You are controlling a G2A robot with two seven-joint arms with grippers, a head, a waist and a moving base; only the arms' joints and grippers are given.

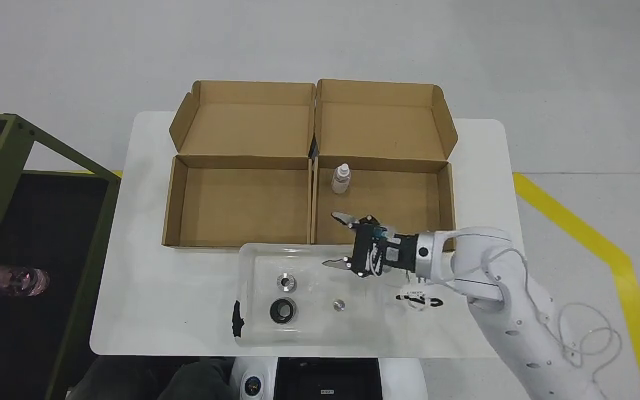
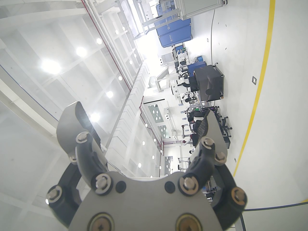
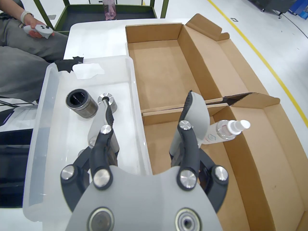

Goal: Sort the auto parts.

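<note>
Fingers (image 3: pixel 195 114) of the right gripper (image 3: pixel 149 104) stand spread and hold nothing. One is over the clear bin (image 3: pixel 41 111) and the other over the right cardboard box (image 3: pixel 252 159), so they straddle the wall between the two. The left gripper (image 2: pixel 142 118) points up into the room, its fingers (image 2: pixel 72 126) also parted and bare.

The white worktop (image 1: pixel 140 250) carries everything. At its far side, two open cardboard boxes sit side by side and touching: the left cardboard box (image 1: pixel 240 205) and the right one, lids folded back. The clear bin lies just in front of them, nearer the robot.

A white spray bottle (image 1: pixel 341 178) lies in the right box, close to the wall it shares with the left box. In the bin are three parts, all apart from one another: a dark-cored cylindrical bearing (image 1: pixel 284 311), a smaller metal bushing (image 1: pixel 287 282) just beyond it, and a tiny round piece (image 1: pixel 338 304) nearer the right gripper.
</note>
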